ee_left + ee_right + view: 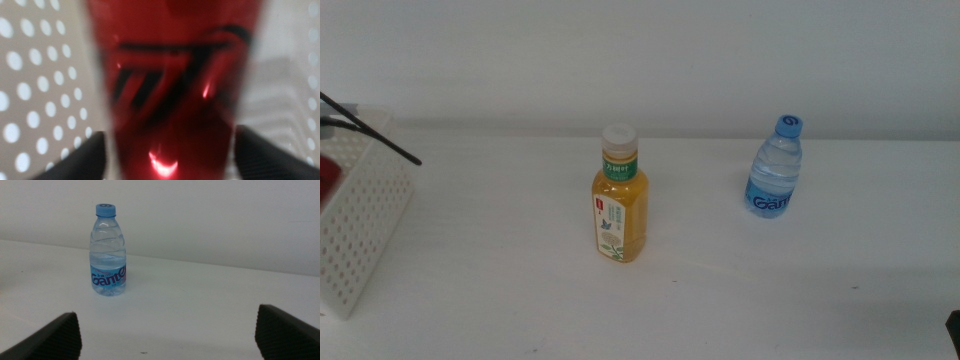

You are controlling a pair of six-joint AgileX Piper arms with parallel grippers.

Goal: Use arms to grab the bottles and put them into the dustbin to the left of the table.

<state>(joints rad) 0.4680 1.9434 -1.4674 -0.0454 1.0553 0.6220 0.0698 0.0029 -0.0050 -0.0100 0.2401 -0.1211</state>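
The left pincer is gripping the red can, its dark jaws sitting against the can's two sides; the can is filling most of the left wrist view, blurred, with the bin's holed white wall showing behind it on both sides. The right pincer is standing wide, holding nothing, its jaws well apart over the bare white bench and facing the water bottle, which is standing upright well ahead of it. In the middle view the bench is running back to a plain white wall; the bin is sitting at its left edge with a patch of red showing inside, the orange bottle is standing upright near the middle, and the water bottle is standing upright to its right, well apart. Only the middle view is showing the orange bottle, and neither pincer's jaws are showing clearly there; only the left wrist view is showing the grip on the can.
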